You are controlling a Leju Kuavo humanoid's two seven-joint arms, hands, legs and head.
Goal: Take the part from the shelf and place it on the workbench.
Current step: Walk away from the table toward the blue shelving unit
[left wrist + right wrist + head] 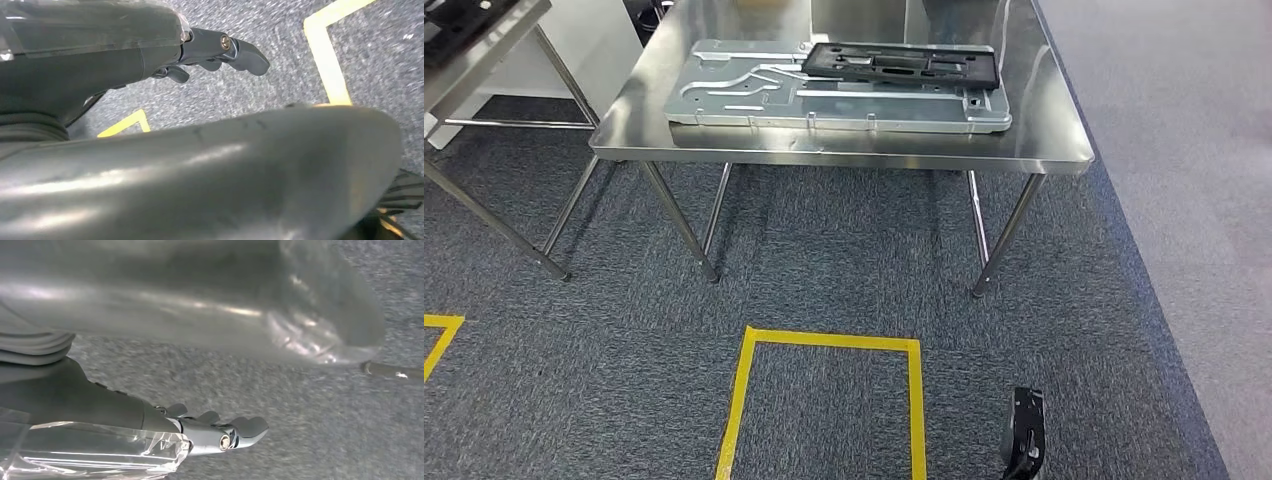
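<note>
So from the head cam I've got the steel workbench (844, 150) filling the upper middle of the frame, standing on grey carpet (824, 270). Sitting on it is a big silver sheet-metal panel (754, 100), and the black part (902, 63) is lying flat on top of that panel, toward its upper right end. There's a second steel table (479, 50) poking in at the upper left corner. Lower middle of the frame has a yellow tape box (824, 345) on the floor, with another bit of tape at the left edge.

Hands: my left hand (215, 52) hangs over the carpet, fingers loosely extended, holding nothing, touching nothing. Right hand (220, 432) is the same deal, fingers stretched out and a little apart, empty, above bare carpet.
</note>
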